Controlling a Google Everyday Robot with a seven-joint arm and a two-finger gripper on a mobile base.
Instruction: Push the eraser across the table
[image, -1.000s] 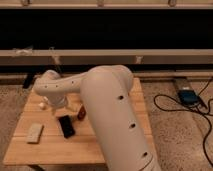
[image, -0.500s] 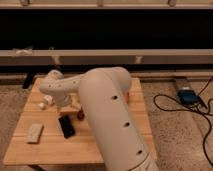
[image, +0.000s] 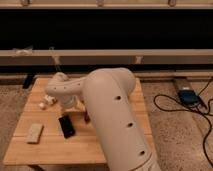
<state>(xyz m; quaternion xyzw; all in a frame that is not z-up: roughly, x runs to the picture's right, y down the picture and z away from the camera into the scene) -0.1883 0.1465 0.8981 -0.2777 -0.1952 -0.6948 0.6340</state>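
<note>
The bench is a light wooden top of planks, and the eraser lies on its left half, a flat black block set at a slight slant, nearer the front edge than the back.

Left of the eraser, well apart from it and a little nearer the front edge, lies a pale beige block, flat on the wood. Up and to the left of the eraser, towards the back of the bench, sits a small white thing; its kind cannot be made out.

The tool hangs just behind the eraser's far end, under the rounded white wrist of the arm. Whether it touches the eraser cannot be told, but it is open.

Just right of the eraser's far end, half hidden by the arm, shows a dark red thing.

Further right of the eraser the thick white arm fills the middle, rising from the lower edge and bending over towards the tool.

Far to the right of the eraser, off the bench on the speckled floor, lies a blue box with black cables looping beside it.
</note>
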